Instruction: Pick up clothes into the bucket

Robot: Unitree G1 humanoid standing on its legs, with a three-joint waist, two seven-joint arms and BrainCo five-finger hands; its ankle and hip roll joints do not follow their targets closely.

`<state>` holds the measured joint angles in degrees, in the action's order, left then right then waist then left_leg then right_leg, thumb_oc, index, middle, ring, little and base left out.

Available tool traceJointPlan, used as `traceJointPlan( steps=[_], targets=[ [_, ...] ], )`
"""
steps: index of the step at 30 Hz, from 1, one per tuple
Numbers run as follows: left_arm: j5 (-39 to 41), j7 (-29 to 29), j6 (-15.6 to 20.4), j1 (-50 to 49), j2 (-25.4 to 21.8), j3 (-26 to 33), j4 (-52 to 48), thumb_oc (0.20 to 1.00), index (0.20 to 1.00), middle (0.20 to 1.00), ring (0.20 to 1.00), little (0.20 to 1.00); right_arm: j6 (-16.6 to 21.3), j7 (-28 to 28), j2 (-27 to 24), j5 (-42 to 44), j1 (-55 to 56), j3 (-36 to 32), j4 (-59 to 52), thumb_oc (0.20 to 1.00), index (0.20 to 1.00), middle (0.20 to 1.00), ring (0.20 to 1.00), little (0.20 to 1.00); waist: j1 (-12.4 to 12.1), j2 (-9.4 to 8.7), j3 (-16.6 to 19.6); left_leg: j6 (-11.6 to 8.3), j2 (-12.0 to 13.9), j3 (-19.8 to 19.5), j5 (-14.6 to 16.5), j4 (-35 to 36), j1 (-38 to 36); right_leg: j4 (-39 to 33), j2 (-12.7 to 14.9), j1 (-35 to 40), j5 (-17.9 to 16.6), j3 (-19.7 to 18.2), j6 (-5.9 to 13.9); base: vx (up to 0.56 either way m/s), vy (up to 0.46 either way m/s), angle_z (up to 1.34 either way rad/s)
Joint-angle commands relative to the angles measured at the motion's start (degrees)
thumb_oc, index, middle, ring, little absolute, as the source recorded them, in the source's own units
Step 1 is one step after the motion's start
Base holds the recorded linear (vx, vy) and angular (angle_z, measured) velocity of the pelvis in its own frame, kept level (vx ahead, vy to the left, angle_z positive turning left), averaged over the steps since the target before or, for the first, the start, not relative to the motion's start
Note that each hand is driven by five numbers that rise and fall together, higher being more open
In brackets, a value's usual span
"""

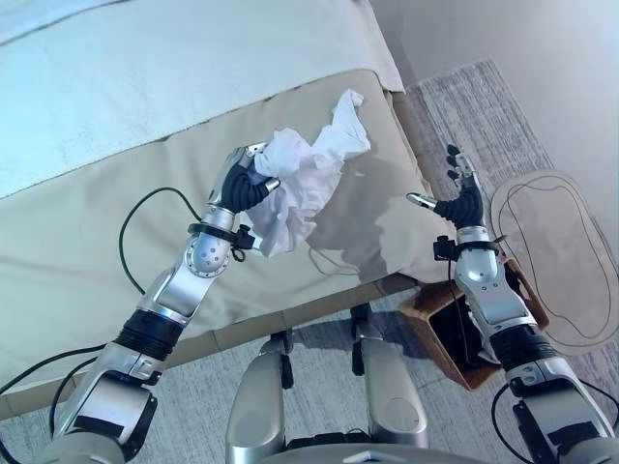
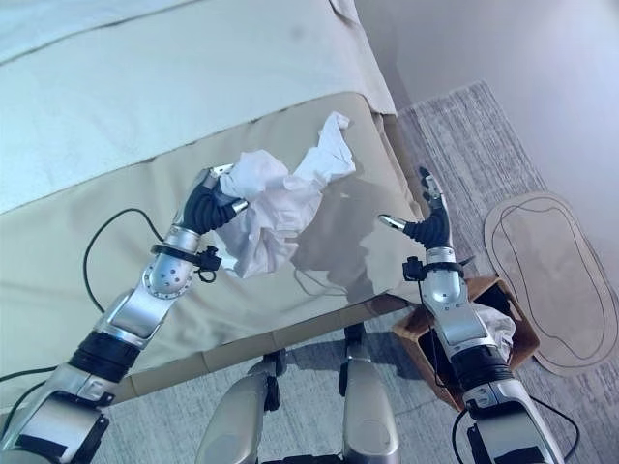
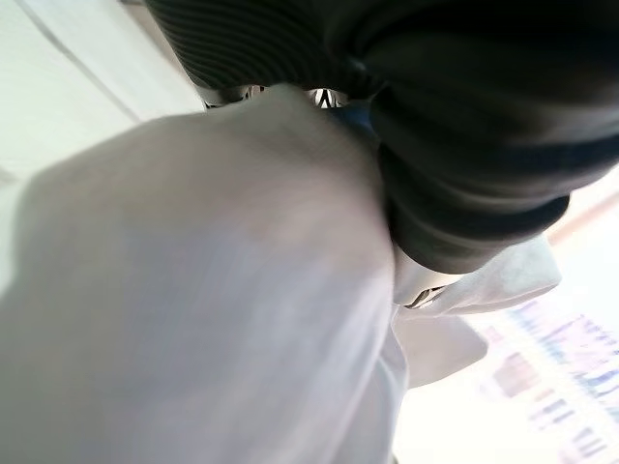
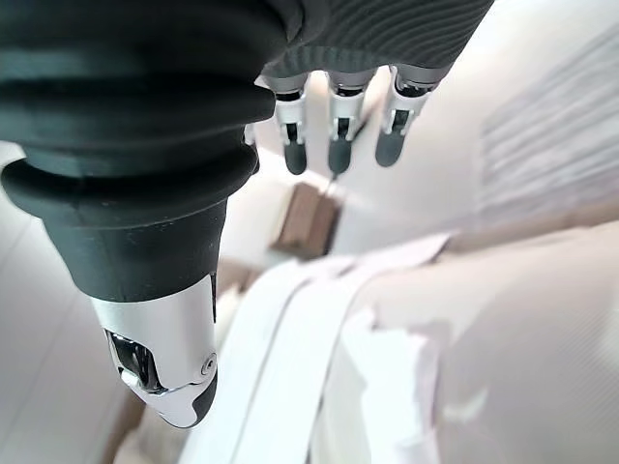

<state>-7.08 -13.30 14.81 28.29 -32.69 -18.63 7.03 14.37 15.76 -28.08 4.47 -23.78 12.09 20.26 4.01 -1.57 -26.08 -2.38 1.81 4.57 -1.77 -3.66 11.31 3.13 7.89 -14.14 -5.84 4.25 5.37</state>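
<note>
A crumpled white garment (image 1: 311, 174) hangs lifted above the tan bed cover (image 1: 87, 251), near the bed's right corner. My left hand (image 1: 243, 184) is shut on its left side, fingers curled into the cloth. Up close, the cloth (image 3: 193, 290) bulges past that hand's dark cover. My right hand (image 2: 431, 224) is raised beside the bed corner, open, with straight fingers (image 4: 334, 130) and nothing in it. A brown bucket (image 2: 418, 344) stands on the floor under my right forearm, with a white cloth (image 2: 501, 327) inside.
A white duvet (image 1: 145, 77) covers the far part of the bed. A grey striped carpet (image 1: 484, 106) lies to the right of the bed, with a beige oval mat (image 1: 561, 261) on it beside the bucket.
</note>
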Motion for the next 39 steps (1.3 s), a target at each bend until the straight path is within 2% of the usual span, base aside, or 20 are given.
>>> traceJointPlan(
  steps=[1,4,5,16,20,27,28,29,30,31,35,39],
  targets=[
    [4.86,2.92,5.75,-0.29,-0.58,-0.20,-6.35,0.200,0.200,0.200,0.200,0.200,2.63,-7.20,-2.30,0.07,1.11,5.26,-4.80,1.000,1.000,1.000,1.000,1.000,-0.12,-1.00,10.43,-0.80,0.41,-2.48,0.57,0.44,-0.57,-2.13,2.70,3.83,-0.45,3.10,4.11,0.07,-0.022,0.16],
    [7.31,4.85,6.26,-0.21,-0.60,-0.88,-7.99,0.200,0.200,0.200,0.200,0.200,2.55,-9.90,-2.16,0.31,0.06,8.43,-4.51,1.000,1.000,1.000,1.000,1.000,-0.46,-1.12,11.70,-0.89,0.46,-2.63,0.39,1.57,-2.46,-3.24,2.41,5.81,-0.44,3.60,4.13,0.08,-0.024,0.12],
    [10.33,6.56,6.84,-0.11,0.26,-1.62,-8.98,0.200,0.200,0.200,0.200,0.200,2.44,-12.02,-1.66,-0.90,-1.92,12.09,-3.98,1.000,1.000,1.000,1.000,1.000,-0.97,-1.27,13.09,-0.88,0.57,-2.72,0.48,2.07,-3.94,-3.82,2.15,7.27,-0.35,3.75,4.08,0.05,-0.012,0.06],
    [17.57,11.02,6.27,-1.06,4.50,-3.85,-14.00,0.200,0.200,0.200,0.200,0.200,1.15,-15.60,4.82,-4.57,-5.75,20.61,-2.59,1.000,1.000,1.000,1.000,1.000,-2.51,-1.26,17.96,-1.08,1.04,-2.74,1.24,3.64,-9.65,-5.54,1.46,13.33,0.90,4.79,3.63,0.09,-0.014,0.03],
    [20.73,12.71,5.46,-0.96,5.99,-4.95,-16.23,0.200,0.200,0.200,0.200,0.200,0.30,-16.20,6.85,-6.62,-6.62,22.78,-1.39,1.000,1.000,1.000,1.000,1.000,-2.84,-1.32,18.93,-0.99,1.04,-2.75,1.08,3.47,-10.19,-5.77,1.56,14.21,0.79,5.07,3.53,0.03,-0.007,0.00],
    [19.99,12.42,4.07,2.29,8.79,-7.81,-15.41,0.200,0.200,0.200,0.200,0.200,-1.41,-17.90,10.61,-4.99,-7.59,24.81,-3.17,1.000,1.000,1.000,1.000,1.000,-2.71,-1.35,20.19,-0.89,1.19,-2.80,1.33,3.74,-11.43,-5.88,1.44,15.46,1.17,5.18,3.44,0.02,-0.003,0.01],
    [21.57,12.14,3.93,3.92,10.64,-10.22,-15.18,0.200,0.200,0.200,0.200,0.200,-1.14,-16.53,15.92,-7.31,-8.82,28.91,6.63,1.000,1.000,1.000,1.000,1.000,-3.06,-1.24,20.36,-0.88,1.18,-3.03,1.42,3.70,-11.55,-5.92,1.41,15.88,1.35,5.37,3.40,0.00,0.000,0.00],
    [22.00,12.25,3.84,3.55,9.78,-9.48,-16.70,0.200,0.200,0.200,0.200,0.200,-1.65,-15.84,14.89,-8.59,-8.63,28.46,4.98,1.000,1.000,1.000,1.000,1.000,-3.15,-1.26,20.44,-0.92,1.22,-3.06,1.39,3.69,-11.51,-5.96,1.38,15.93,1.35,5.41,3.42,0.00,0.000,0.00],
    [22.44,12.73,3.83,3.13,9.05,-8.59,-18.56,0.200,0.200,0.200,0.200,0.200,-1.91,-16.58,14.30,-8.58,-7.72,28.15,3.88,0.526,0.526,0.526,0.526,0.526,-3.15,-1.23,20.60,-0.95,1.26,-3.10,1.37,3.74,-11.65,-5.94,1.34,15.93,1.34,5.47,3.45,0.00,0.000,0.00],
    [22.82,12.84,3.69,3.26,9.03,-8.59,-19.08,0.200,0.200,0.200,0.200,0.200,-2.11,-16.70,14.09,-8.48,-7.43,28.13,4.07,0.200,0.200,0.200,0.200,0.200,-3.15,-1.23,20.75,-0.95,1.24,-3.15,1.39,3.79,-11.73,-5.97,1.38,16.04,1.35,5.48,3.45,0.00,0.000,0.00],
    [22.46,11.83,3.46,4.85,9.53,-8.80,-17.85,0.200,0.200,0.200,0.200,0.200,-2.95,-16.81,13.90,-7.38,-5.97,27.60,3.93,0.200,0.200,0.200,0.200,0.200,-2.76,-1.26,21.32,-1.02,1.41,-3.05,1.42,4.11,-12.36,-6.03,1.27,16.56,1.47,5.54,3.48,0.01,0.002,0.02],
    [22.39,10.91,3.53,4.56,8.72,-7.08,-18.31,0.200,0.200,0.200,0.200,0.200,-3.26,-15.01,12.16,-6.32,-2.17,24.27,2.88,0.200,0.200,0.200,0.200,0.200,-2.39,-1.25,21.61,-0.98,1.52,-2.97,1.46,4.09,-12.66,-6.00,1.14,16.75,1.49,5.45,3.42,0.00,0.000,0.00]
  ],
)
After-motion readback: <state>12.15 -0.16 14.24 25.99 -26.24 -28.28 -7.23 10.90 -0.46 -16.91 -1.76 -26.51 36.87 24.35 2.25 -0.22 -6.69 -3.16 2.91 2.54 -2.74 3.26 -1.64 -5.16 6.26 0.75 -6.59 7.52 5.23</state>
